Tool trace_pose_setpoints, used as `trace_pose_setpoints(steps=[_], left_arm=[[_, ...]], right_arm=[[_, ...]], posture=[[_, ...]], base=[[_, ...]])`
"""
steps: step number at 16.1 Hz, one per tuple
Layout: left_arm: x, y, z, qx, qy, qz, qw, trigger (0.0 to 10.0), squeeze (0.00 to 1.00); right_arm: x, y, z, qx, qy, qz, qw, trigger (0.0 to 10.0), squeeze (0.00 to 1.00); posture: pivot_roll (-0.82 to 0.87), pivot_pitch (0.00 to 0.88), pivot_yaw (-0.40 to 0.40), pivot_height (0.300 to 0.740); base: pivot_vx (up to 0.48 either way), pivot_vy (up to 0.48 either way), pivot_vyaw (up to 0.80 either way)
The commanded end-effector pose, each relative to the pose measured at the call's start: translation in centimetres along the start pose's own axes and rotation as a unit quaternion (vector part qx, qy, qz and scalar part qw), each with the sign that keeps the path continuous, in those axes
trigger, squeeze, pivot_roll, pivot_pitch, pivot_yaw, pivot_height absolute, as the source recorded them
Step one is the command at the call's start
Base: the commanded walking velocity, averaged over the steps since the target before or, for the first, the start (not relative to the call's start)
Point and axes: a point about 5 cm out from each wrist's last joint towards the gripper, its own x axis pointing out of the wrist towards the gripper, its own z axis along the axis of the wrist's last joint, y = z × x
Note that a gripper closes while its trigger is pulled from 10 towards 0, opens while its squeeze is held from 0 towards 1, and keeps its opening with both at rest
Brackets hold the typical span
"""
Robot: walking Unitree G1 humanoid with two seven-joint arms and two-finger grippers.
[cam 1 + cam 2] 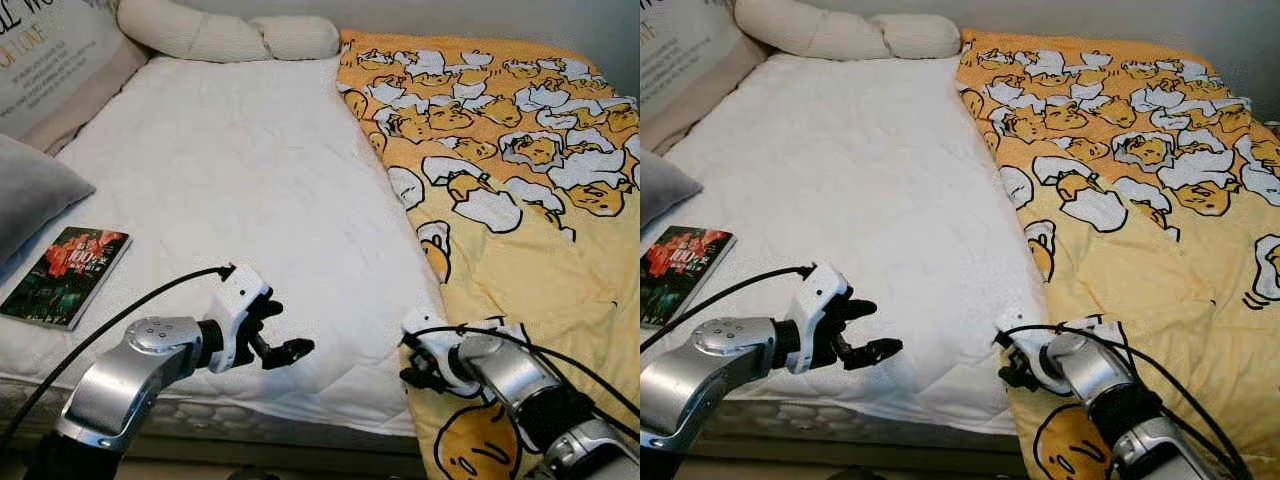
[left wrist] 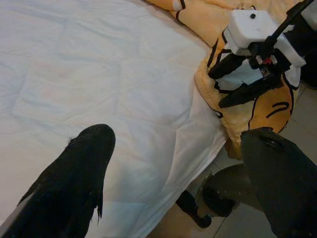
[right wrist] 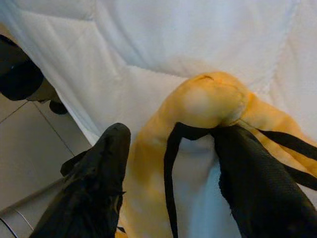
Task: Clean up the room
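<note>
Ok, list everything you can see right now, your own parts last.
sheet: 1, white, covering the bed's left part
duvet: 1, yellow with egg cartoons, on the bed's right part, hanging over the near edge
book: 1, dark cover with red, near the bed's left edge
grey pillow: 1, at the left edge, beyond the book
printed cushion: 1, pale with lettering, far left
bolster: 1, cream, at the bed's head
floor: pale tiles, below the bed
left pincer: open, over the sheet's near edge
right pincer: open around the duvet's corner
</note>
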Motion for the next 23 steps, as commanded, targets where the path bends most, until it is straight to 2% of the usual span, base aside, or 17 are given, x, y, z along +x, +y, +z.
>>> trace_pose_setpoints(steps=[1, 6, 11, 20, 21, 22, 23], left_arm=[[-0.2, -0.1, 0.1, 0.012, 0.002, 0.003, 1.000, 10.0, 0.00], [-0.4, -0.5, -0.2, 0.014, 0.007, -0.005, 1.000, 10.0, 0.00], [-0.8, -1.8, -0.3, 0.023, 0.016, -0.068, 0.997, 10.0, 0.00], [-1.3, -1.1, -0.6, 0.023, 0.032, -0.059, 0.997, 10.0, 0.00], [-1.4, -1.0, -0.6, 0.023, 0.032, -0.057, 0.998, 10.0, 0.00], [-1.5, -0.9, -0.6, 0.023, 0.031, -0.054, 0.998, 10.0, 0.00], [-1.6, -0.8, -0.6, 0.023, 0.031, -0.054, 0.998, 10.0, 0.00]], right_arm=[[0.0, -0.2, 0.2, -0.005, -0.004, -0.005, 1.000, 0.0, 0.00], [0.4, -0.5, 0.0, -0.008, -0.012, -0.024, 1.000, 0.0, 0.00], [0.6, -0.6, 0.1, -0.008, -0.020, -0.032, 0.999, 0.0, 0.00], [0.6, -0.8, 0.3, -0.005, -0.037, -0.018, 0.999, 0.0, 0.00], [0.5, -0.4, 1.1, 0.013, -0.074, 0.007, 0.997, 0.0, 0.00], [-0.2, 0.4, 2.8, 0.022, -0.142, 0.059, 0.988, 0.0, 0.00], [-0.7, 1.0, 3.6, 0.021, -0.174, 0.090, 0.980, 0.0, 0.00]], posture=[[-0.01, 0.000, 0.020, 0.740], [0.00, 0.000, 0.021, 0.740], [-0.01, 0.000, 0.028, 0.740], [0.00, 0.000, 0.032, 0.740], [0.00, 0.000, 0.030, 0.740], [0.00, 0.000, 0.030, 0.740], [0.00, 0.000, 0.030, 0.740]], base=[[0.000, 0.000, 0.00], [0.000, 0.000, 0.00], [0.000, 0.000, 0.00], [0.000, 0.000, 0.00], [0.000, 0.000, 0.00], [0.000, 0.000, 0.00], [0.000, 0.000, 0.00]])
